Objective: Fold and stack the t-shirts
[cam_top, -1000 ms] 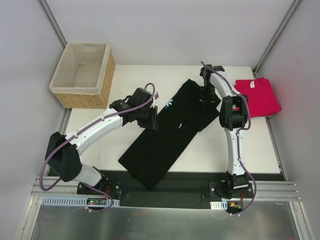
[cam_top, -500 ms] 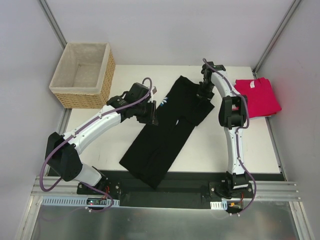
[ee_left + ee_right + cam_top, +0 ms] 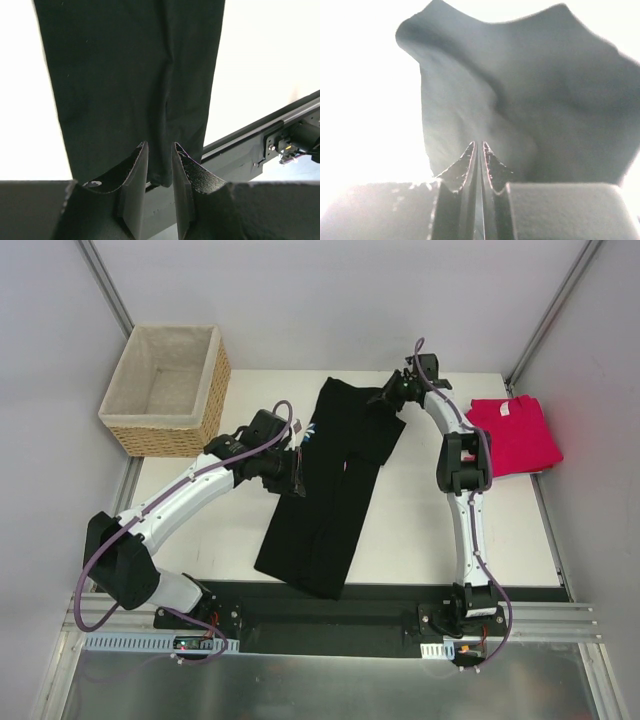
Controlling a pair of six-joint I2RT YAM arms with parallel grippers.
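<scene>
The black cloth t-shirt [image 3: 335, 500] looks soft and matt, with shallow creases down its length. At the far right, the pinkish-red cloth t-shirt [image 3: 518, 435] is just as dull and smooth. The woven wicker basket [image 3: 160, 440] at the far left is rough and ribbed, and its pale cloth lining [image 3: 165, 370] looks coarse. The white table top [image 3: 430, 520] is smooth and matt. Both arms wear white, slightly glossy plastic shells. The left gripper [image 3: 159, 145] and right gripper [image 3: 478, 145] have black, grainy fingers. Nearest, a silvery brushed metal sheet [image 3: 320, 685] shines faintly.
</scene>
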